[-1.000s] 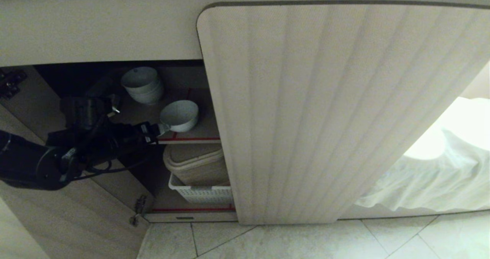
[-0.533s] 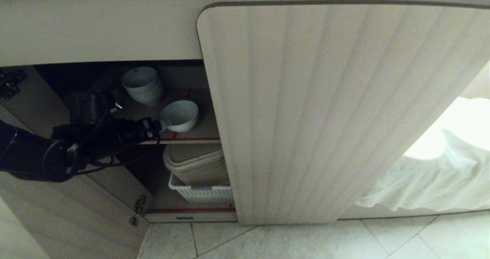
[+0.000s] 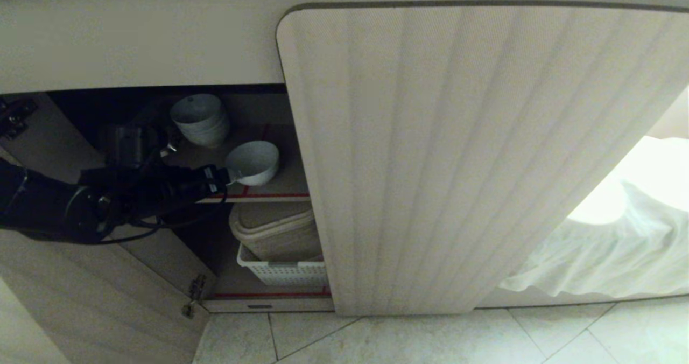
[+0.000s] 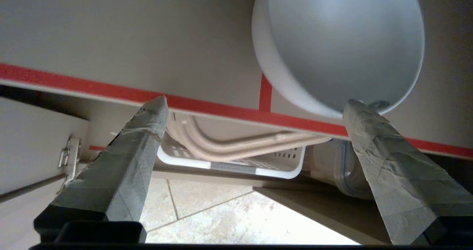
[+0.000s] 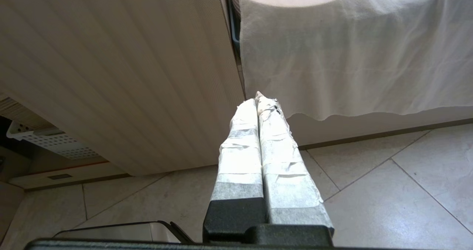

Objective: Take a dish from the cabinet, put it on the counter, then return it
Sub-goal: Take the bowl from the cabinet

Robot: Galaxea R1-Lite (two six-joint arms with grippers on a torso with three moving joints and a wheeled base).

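Observation:
The dish [image 3: 253, 162], a small white bowl, stands near the red-edged front of the cabinet's [image 3: 258, 138] upper shelf. My left arm [image 3: 64, 208] reaches in from the left. Its gripper [image 4: 255, 102] is open wide at the shelf's front edge. One taped fingertip [image 4: 360, 113] sits at the bowl's [image 4: 340, 46] near rim and the other [image 4: 155, 109] is off to the side over the red edge. Nothing lies between the jaws. The right gripper [image 5: 258, 99] hangs shut and empty above the floor. The counter's pale front [image 3: 140, 35] runs above the opening; its top is out of view.
A stack of white bowls [image 3: 200, 119] stands farther back on the same shelf. Below, a beige lidded bin [image 3: 274, 226] sits in a white perforated basket [image 3: 285, 273]. The ribbed door [image 3: 457, 154] on the right is closed. The left door [image 3: 81, 299] is swung open. A white cloth [image 3: 608, 245] hangs at right.
My left arm's elbow has lifted and the forearm has levelled. The open gripper has shifted slightly at the bowl's rim. The bowl has not moved.

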